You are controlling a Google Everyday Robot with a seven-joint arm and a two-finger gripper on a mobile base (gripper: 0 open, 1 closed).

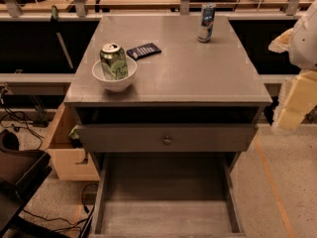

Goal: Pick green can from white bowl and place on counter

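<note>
The green can (113,61) stands upright inside the white bowl (114,81), silver top and pull tab up. The bowl sits near the front left corner of the counter (188,73), the grey-brown top of a cabinet. My gripper (290,110) is a pale cream shape at the right edge of the view, off the counter's right side and higher than its top. It is far from the can and holds nothing that I can see.
A tall slim silver-and-blue can (206,23) stands at the counter's back right. A dark remote-like object (143,50) lies just behind the bowl. A knobbed drawer (167,139) is shut; the lower drawer (166,197) is pulled open. A dark chair (15,177) stands at the lower left.
</note>
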